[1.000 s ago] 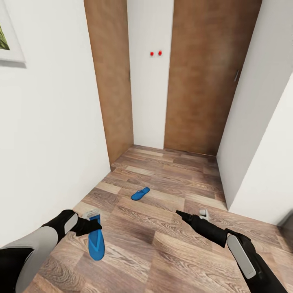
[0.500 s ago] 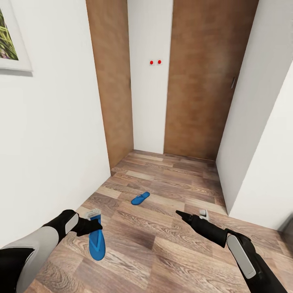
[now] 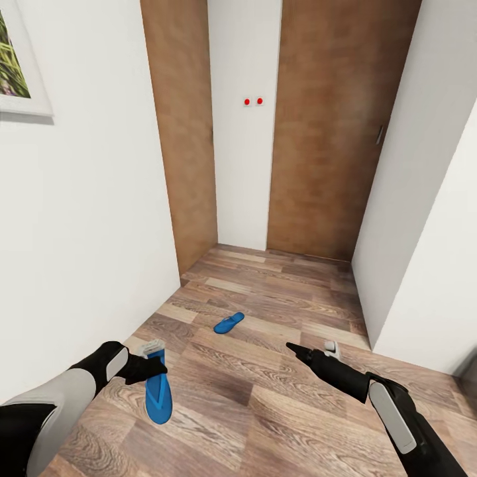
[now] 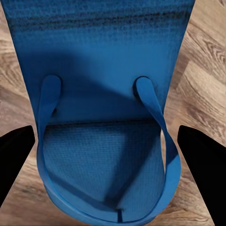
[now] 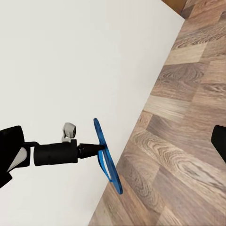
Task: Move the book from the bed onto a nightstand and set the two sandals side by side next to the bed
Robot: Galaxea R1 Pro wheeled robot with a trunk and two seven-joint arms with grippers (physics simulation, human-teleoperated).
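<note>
One blue sandal (image 3: 158,396) hangs high above the wood floor, with my left gripper (image 3: 154,361) shut on it. In the left wrist view that sandal (image 4: 108,94) spans the gap between the two black fingers (image 4: 16,157). The right wrist view shows the sandal (image 5: 107,165) edge-on, dangling from the left gripper (image 5: 92,147) beside a white wall. The other sandal (image 3: 228,322) lies flat on the floor farther ahead. My right gripper (image 3: 296,348) hovers open and holds nothing. The book, the bed and the nightstand are out of view.
I am in a narrow passage with a white wall (image 3: 86,232) close on the left and another white wall (image 3: 424,232) on the right. Brown wooden doors (image 3: 324,132) close the far end. A framed picture (image 3: 20,73) hangs on the left wall.
The whole head view shifted slightly a second ago, so the camera moved. Both arms and both sandals keep their places.
</note>
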